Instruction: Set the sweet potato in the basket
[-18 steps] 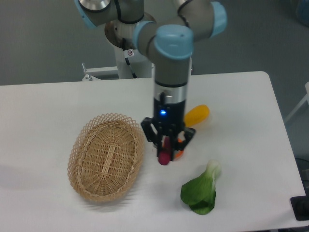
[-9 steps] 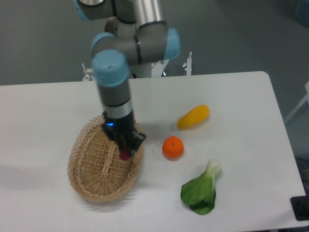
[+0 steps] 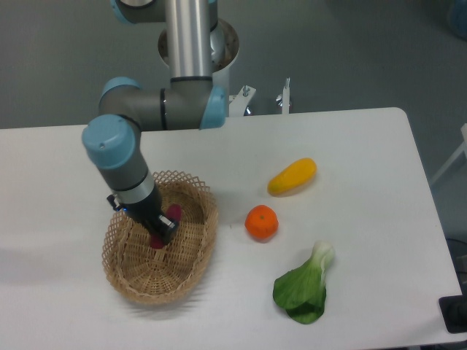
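Gripper [image 3: 157,232], tilted inside the basket [image 3: 191,273], its fingers pinching the sweet potato [image 3: 173,212], which shows magenta at both ends over the basket floor. To the right on the table [image 3: 350,146]: orange [image 3: 261,222], yellow fruit [image 3: 292,176], leafy green [image 3: 303,286].

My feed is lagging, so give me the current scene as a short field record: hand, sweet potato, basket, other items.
hand: low inside the basket, fingers around the sweet potato
sweet potato: magenta, partly hidden by the hand, over the basket's interior; whether it rests on the weave is unclear
basket: tan wicker oval, left of the fruit
other items: orange, yellow fruit, leafy green, all on the white table
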Controlling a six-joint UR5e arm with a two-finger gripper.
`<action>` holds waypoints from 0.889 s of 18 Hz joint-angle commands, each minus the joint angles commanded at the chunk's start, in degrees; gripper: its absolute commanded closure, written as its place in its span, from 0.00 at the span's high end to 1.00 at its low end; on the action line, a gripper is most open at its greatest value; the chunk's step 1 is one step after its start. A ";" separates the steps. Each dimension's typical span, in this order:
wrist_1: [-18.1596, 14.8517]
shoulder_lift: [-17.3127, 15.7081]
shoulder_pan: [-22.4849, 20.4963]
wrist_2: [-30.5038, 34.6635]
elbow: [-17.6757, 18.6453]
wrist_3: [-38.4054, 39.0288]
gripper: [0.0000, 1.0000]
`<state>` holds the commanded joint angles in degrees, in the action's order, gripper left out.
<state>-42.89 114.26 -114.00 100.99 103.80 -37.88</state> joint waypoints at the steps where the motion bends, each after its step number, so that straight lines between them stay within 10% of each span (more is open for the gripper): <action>1: 0.00 0.18 0.00 -0.09 0.00 0.00 0.42; 4: 0.00 0.44 0.35 -0.09 0.00 -0.18 0.53; 7: 0.00 -0.26 0.35 0.61 -0.52 -0.26 0.99; 16: -0.44 -5.62 -7.81 -1.31 -5.27 -0.61 1.00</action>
<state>-43.33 108.64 -121.80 99.67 98.53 -38.49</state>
